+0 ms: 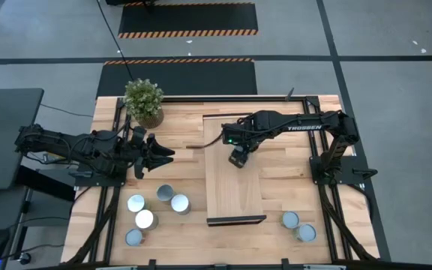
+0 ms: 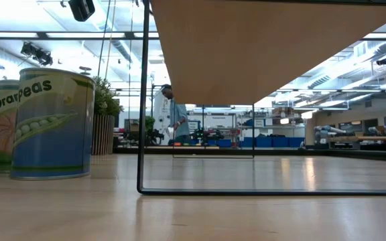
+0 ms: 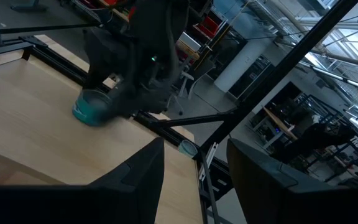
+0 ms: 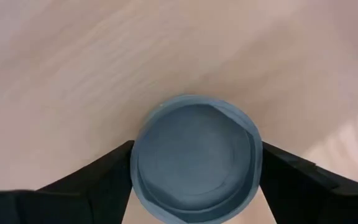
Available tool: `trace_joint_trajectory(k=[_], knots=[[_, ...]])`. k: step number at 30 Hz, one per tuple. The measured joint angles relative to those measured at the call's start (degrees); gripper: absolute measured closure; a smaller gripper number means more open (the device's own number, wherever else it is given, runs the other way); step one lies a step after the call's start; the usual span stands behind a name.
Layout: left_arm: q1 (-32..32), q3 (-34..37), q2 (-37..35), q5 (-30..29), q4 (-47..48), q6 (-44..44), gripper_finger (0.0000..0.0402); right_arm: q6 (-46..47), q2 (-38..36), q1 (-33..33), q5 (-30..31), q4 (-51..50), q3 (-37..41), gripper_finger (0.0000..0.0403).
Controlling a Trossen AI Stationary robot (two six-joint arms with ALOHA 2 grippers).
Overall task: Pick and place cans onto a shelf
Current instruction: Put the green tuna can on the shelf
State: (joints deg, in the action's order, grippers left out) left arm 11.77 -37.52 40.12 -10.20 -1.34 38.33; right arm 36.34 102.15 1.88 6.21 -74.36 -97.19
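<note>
The shelf (image 1: 235, 191) is a light-wood plank raised over the table's middle; the low view shows its underside (image 2: 267, 47). My right gripper (image 1: 237, 158) points down over its far half, shut on one can (image 4: 194, 158), which shows teal-sided in the left wrist view (image 3: 89, 112). Several other cans stand upright on the tabletop: a group near the front left (image 1: 164, 193) and two at the front right (image 1: 290, 220). My left gripper (image 1: 160, 154) waits level and open at the left, above the table, with nothing between its fingers (image 3: 142, 180). My right gripper pinches the can by its round side wall just under the top rim (image 4: 135, 168), one finger (image 4: 98, 180) on each opposite side. The fingers come from above, pointing down. The can is upright at the shelf's top; whether its bottom rests there I cannot tell.
A potted plant (image 1: 143, 101) stands at the table's far left. Black frame rails run along both table sides (image 1: 328, 202). The shelf's thin black leg (image 2: 140, 100) stands next to a pea can and an orange can. A person (image 2: 169, 117) stands far back in the room.
</note>
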Motion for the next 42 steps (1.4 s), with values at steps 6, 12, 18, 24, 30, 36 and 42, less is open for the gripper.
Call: trace_joint_trajectory(k=[6,12,18,24,30,36,42], knots=[[0.00,0.00,0.00,0.02,-0.02,0.00,0.0221,5.99,-0.02,0.16,0.58,-0.06,0.00,0.0072],[-0.02,0.00,0.00,0.02,-0.02,0.02,0.0221,2.54,-0.02,0.06,-0.16,-0.05,0.00,0.0020],[0.00,0.00,0.00,0.02,-0.02,0.00,0.0221,-13.51,-0.02,0.74,-6.74,-0.10,0.00,0.0014],[-0.01,0.00,0.00,0.02,-0.02,-0.02,0.0221,-35.43,-0.01,0.78,-9.53,-1.13,0.00,0.0014],[-0.02,0.00,0.00,0.00,-0.04,0.60,0.0221,-49.97,0.00,-0.16,-4.32,-1.12,0.00,0.0011],[-0.01,0.00,-0.01,0.02,-0.05,1.55,0.0221,-56.65,0.00,-0.85,-4.63,0.01,0.00,0.0012],[-0.02,0.00,-0.02,0.02,-0.06,1.55,0.0221,-60.84,0.00,-1.62,-4.42,2.37,0.00,0.0012]])
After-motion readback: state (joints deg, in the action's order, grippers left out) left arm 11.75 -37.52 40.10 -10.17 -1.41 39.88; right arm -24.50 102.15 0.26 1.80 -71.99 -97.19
